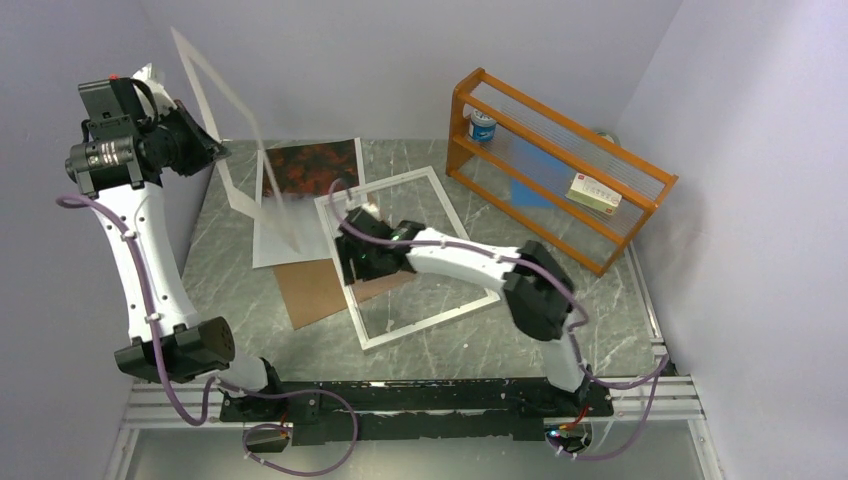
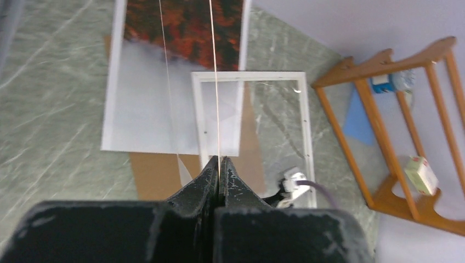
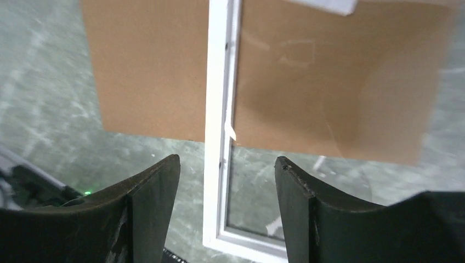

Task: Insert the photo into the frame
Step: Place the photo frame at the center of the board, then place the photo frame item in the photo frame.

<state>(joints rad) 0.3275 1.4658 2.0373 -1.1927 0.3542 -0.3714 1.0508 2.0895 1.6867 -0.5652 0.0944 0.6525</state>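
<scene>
Photo [image 1: 310, 168] lies flat, face up on the table [image 1: 230, 270], left of centre and not in the frame. Its long axis runs near-to-far, with the red foliage half at the far end and the pale half toward the arm bases. The nearest edge overlaps the brown backing board [image 1: 315, 290]. Frame [image 2: 247, 76] lies flat just right of the photo. Its left rail overlaps the photo's right edge and the board, and its long axis also runs near-to-far but is skewed, the near end swung right, so the two are not square to each other. The centre of the frame is open and bare table shows through. White mat [image 1: 240, 150] is held up off the table, tilted near upright above the photo's left side. It is probably lifted out so the opening is free for the print. Left gripper [image 2: 219, 167] is raised high at the left, jaws clenched on the mat's edge; the left wrist view shows the mat edge-on as thin lines. Right gripper [image 3: 227, 164] hangs low over the frame's left rail with jaws spread and released, one either side of the rail, gripping nothing. Whether they touch the frame I can't tell. It looks set to steady or shift the frame. Orange wooden rack [image 1: 600, 140] sits at the right, its left end close to the frame's far right corner.
</scene>
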